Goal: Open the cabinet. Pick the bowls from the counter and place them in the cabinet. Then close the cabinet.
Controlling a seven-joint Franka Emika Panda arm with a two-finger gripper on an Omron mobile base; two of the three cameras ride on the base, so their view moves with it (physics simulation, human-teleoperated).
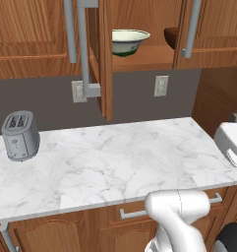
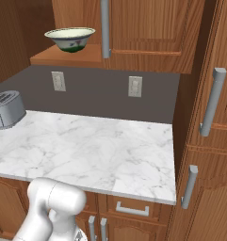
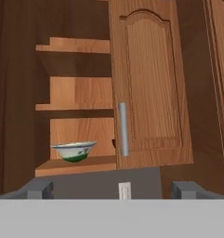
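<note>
The cabinet (image 1: 139, 58) has its left door (image 1: 105, 64) swung out towards me, while its right door (image 3: 150, 88) is shut. On the lower shelf sits the cream bowl (image 1: 130, 41) (image 2: 70, 38) (image 3: 74, 151) with a green-patterned outside. To its right the dark brown bowl (image 1: 170, 36) peeks out from behind the shut door, also as a sliver (image 3: 113, 143) beside the handle (image 3: 123, 129). My gripper (image 3: 113, 190) is open and holds nothing; it looks up at the cabinet from a distance. The white marble counter (image 1: 115, 157) (image 2: 96, 146) lies below.
A grey toaster (image 1: 20, 135) (image 2: 6, 109) stands at the counter's left. Two wall outlets (image 1: 161, 86) sit on the dark backsplash. A white part of my own arm is at the counter's right end. A tall wooden cabinet (image 2: 211, 101) flanks the right side.
</note>
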